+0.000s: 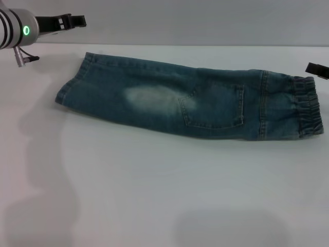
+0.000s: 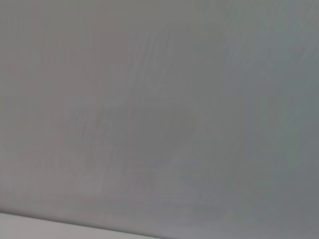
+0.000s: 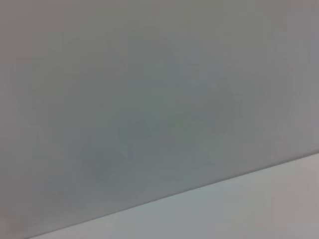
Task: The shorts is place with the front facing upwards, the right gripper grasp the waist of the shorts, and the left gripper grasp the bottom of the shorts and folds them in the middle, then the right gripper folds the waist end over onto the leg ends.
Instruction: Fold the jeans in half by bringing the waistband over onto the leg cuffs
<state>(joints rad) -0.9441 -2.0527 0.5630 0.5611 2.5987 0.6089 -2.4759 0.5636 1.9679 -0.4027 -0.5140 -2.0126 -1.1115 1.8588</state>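
A: What shows from the head view?
B: The shorts [image 1: 195, 100] lie folded lengthwise on the white table [image 1: 154, 195], leg ends [image 1: 72, 85] to the left, waist [image 1: 308, 105] to the right. The left gripper [image 1: 74, 21] hovers at the far left, well apart from the hems, its prongs widely spread. Only the right gripper [image 1: 317, 70] tip shows; its fingers, I cannot tell.
A: And the wrist views?
B: Just blank grey wall above a strip of white table in both.

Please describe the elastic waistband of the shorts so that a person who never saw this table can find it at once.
On the white table lie the shorts, blue-green denim already folded along their length into one long strip. Follow the strip to its end on the robot's right, near the right gripper: there is the waistband. It alone is ruffled and gathered; the leg ends opposite are flat, straight hems.
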